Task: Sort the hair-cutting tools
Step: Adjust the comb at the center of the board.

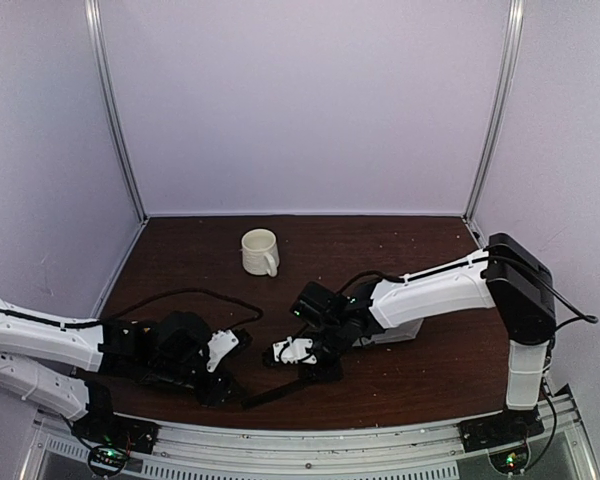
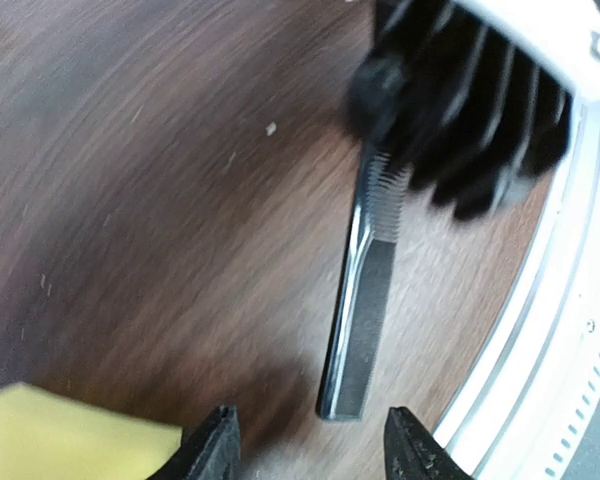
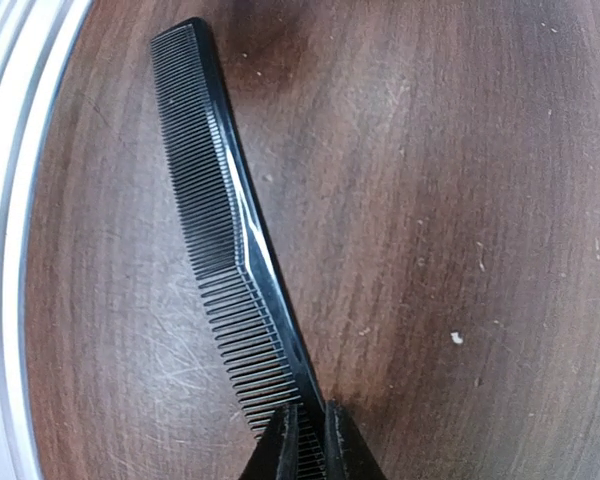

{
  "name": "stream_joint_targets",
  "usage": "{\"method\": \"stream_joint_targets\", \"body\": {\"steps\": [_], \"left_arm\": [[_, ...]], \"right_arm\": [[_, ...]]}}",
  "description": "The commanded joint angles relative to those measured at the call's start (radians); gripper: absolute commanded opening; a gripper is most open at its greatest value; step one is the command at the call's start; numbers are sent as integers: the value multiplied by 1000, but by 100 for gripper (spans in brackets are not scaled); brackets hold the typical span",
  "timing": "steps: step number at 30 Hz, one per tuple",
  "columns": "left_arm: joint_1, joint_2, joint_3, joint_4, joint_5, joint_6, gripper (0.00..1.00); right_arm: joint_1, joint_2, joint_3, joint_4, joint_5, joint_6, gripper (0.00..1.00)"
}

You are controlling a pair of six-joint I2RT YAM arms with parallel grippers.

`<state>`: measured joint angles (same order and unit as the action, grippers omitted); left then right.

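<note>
One of the hair-cutting tools, a slim black comb (image 3: 225, 230), lies flat on the brown table near the front edge. My right gripper (image 3: 310, 445) is shut on its coarse-toothed end, and the comb (image 1: 285, 390) stretches from there toward the left arm. In the left wrist view the comb (image 2: 365, 300) points away from me, its fine-toothed end just ahead of my left gripper (image 2: 315, 450). That gripper is open with nothing between its fingers. From above, the left gripper (image 1: 223, 388) sits low at the comb's left end and the right gripper (image 1: 318, 368) at its right end.
A cream mug (image 1: 260, 251) stands at the back middle. A yellow sponge block (image 2: 70, 440) lies just left of my left fingers. Something white (image 1: 405, 333) lies under the right forearm. The white front rail (image 2: 540, 330) runs close beside the comb.
</note>
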<state>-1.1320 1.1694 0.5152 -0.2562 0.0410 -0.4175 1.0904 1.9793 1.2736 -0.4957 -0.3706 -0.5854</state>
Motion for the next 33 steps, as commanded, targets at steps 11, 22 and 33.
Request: {"method": "stream_joint_targets", "body": {"steps": [11,22,33], "left_arm": [[-11,54,-31,-56,49,-220,53],[-9,255,39,-17,176,-320,57],[-115,369,140,-158,-11,-184,55]], "right_arm": [[-35,150,-44,-151,-85,48,11],[-39,152,-46,-143,-88,52,11],[-62,151,-53,-132,-131,66,11]]}}
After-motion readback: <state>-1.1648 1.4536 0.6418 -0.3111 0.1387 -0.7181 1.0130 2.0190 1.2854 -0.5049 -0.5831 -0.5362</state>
